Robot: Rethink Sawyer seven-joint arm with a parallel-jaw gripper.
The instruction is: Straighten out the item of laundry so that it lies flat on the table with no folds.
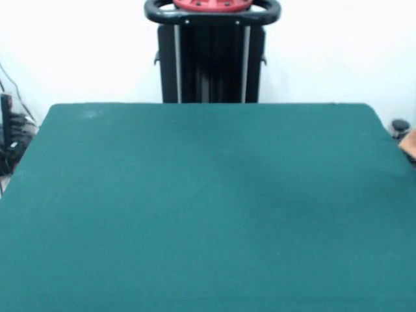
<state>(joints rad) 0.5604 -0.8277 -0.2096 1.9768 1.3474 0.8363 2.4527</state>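
Observation:
The dark green table (208, 208) fills most of the front view and its cloth lies smooth. The light orange-tan towel does not show on it; it is out of view. The gripper and the arm do not show. Only the black pedestal (211, 62) with a red base part (212, 4) stands at the table's far side.
A small orange-tan thing (409, 144) and a dark round object (400, 127) show off the table's right edge; I cannot tell what they are. Dark cables and gear (12, 140) sit off the left edge. A white wall is behind.

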